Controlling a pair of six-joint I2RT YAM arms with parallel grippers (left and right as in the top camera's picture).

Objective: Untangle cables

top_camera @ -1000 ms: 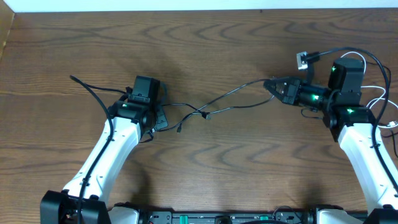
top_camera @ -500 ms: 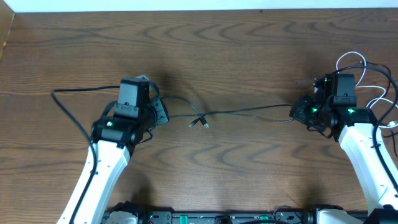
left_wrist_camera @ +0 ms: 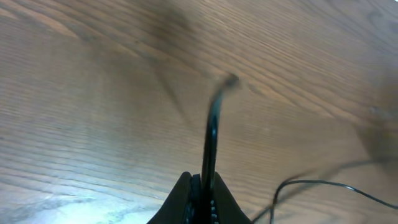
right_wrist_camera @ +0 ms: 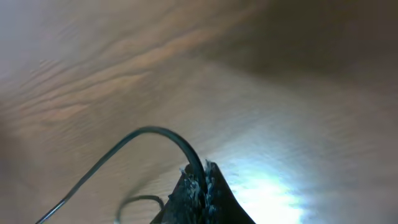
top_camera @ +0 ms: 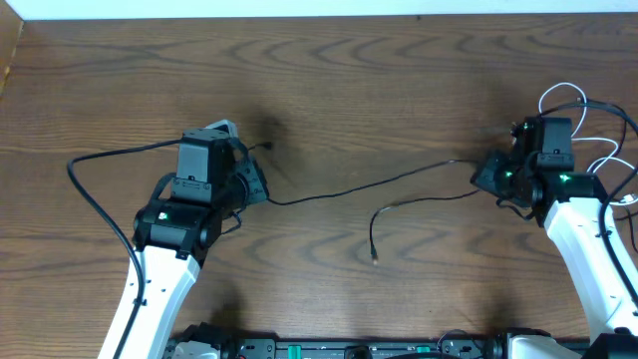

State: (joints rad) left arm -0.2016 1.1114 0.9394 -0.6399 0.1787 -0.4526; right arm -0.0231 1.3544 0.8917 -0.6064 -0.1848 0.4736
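One thin black cable stretches above the table from my left gripper to my right gripper. A second black cable runs left from the right gripper, and its free end hangs down at the table's middle front. In the left wrist view my left gripper is shut on a black cable, whose short plug end sticks out past the fingers. In the right wrist view my right gripper is shut on a black cable that curves away to the left. White cord loops lie behind the right arm.
The left arm's thick black wire arcs out over the table at the left. More white and black wires hang at the far right edge. The table's back edge meets a white wall.
The two black cables were crossed and caught together at mid-table; now they are apart. My left gripper moved up. One cable's free end dropped toward the front.
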